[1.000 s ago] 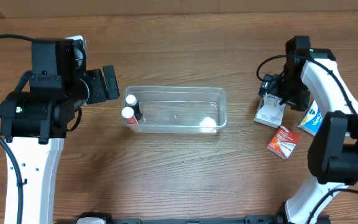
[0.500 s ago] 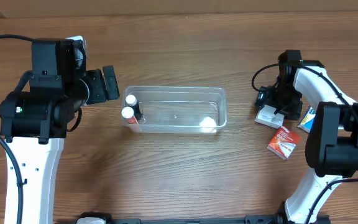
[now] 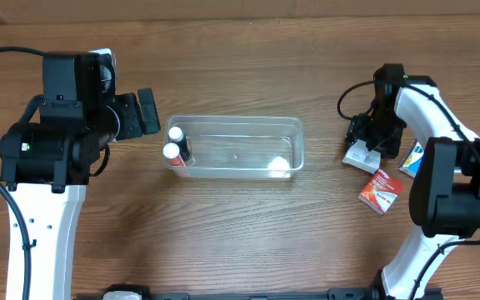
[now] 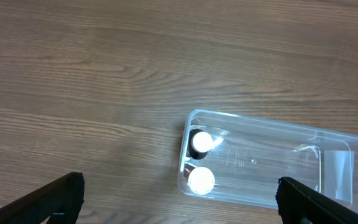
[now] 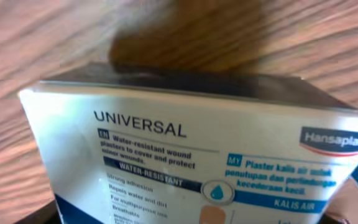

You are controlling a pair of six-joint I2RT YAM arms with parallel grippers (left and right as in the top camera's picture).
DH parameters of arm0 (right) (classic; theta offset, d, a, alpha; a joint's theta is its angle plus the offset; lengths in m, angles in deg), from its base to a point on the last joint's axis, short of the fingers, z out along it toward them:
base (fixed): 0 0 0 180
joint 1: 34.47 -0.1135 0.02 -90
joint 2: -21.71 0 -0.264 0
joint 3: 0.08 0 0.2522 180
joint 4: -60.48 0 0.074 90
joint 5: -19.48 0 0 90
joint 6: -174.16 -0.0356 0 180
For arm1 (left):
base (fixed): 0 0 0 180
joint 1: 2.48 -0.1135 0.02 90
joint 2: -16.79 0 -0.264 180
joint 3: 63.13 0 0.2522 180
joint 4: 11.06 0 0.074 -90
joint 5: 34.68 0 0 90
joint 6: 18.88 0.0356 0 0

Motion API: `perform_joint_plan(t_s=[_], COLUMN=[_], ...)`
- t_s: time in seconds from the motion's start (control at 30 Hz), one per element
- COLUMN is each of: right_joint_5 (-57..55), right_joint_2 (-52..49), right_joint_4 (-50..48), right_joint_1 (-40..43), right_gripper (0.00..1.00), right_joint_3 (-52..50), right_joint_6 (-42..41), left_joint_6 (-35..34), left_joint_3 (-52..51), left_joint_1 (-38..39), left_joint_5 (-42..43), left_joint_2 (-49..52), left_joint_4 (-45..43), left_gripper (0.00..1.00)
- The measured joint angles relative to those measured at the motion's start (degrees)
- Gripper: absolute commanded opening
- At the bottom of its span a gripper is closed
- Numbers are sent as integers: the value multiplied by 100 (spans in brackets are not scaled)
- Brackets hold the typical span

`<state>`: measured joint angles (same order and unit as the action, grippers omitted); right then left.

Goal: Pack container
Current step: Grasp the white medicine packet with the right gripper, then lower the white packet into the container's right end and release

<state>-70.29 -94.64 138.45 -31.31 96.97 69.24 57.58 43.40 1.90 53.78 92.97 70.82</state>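
Observation:
The container [image 3: 297, 125] is a clear rectangular tub at the table's middle; it also shows in the left wrist view [image 4: 347, 144]. Two white-capped bottles [image 3: 173, 143] stand at its left end and a patch of glare shows at its right end. My left gripper [image 3: 146, 112] is open and empty, just left of the tub, with its fingers low in its own view [image 4: 179, 202]. My right gripper [image 3: 365, 137] is down over a white Hansaplast plaster box [image 3: 359, 157]. The box [image 5: 185, 149] fills the right wrist view, between partly closed fingers [image 5: 179, 219].
A red and white packet [image 3: 380, 188] lies just in front of the plaster box. A blue and white packet [image 3: 417, 160] lies to the right of the box, partly under the right arm. Bare wood lies around the tub.
My right gripper has come down and slightly left onto the plaster box, which stays on the table. The left arm and the tub have not moved.

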Motion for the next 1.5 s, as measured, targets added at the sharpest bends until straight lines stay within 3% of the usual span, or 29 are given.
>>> perform_joint_plan(t_s=[0.2, 0.4, 0.67, 0.97, 1.17, 1.27, 1.5], right_joint_5=[0, 90, 107, 103, 103, 101, 105], right_joint_2=[1270, 2594, 2044, 1038, 933, 933, 933], right_joint_4=[450, 439, -203, -420, -459, -461, -468], right_joint_1=[-811, -2321, -3185, -3244, -3246, -3246, -3246], right_gripper=[75, 76, 76, 76, 77, 85, 86], right_joint_3=[632, 833, 382, 219, 219, 219, 219], right_joint_6=[0, -76, -398, -472, -476, -487, -496], left_joint_6=[0, 0, -2, 0, 0, 0, 0], left_joint_3=[0, 0, 0, 0, 0, 0, 0], left_joint_1=[0, 0, 0, 0, 0, 0, 0], left_joint_5=[0, 0, 0, 0, 0, 0, 0], left_joint_2=[0, 0, 2, 2, 2, 2, 2], left_joint_4=[2, 4, 9, 20, 17, 17, 17], left_gripper=[100, 100, 100, 100, 100, 100, 100])
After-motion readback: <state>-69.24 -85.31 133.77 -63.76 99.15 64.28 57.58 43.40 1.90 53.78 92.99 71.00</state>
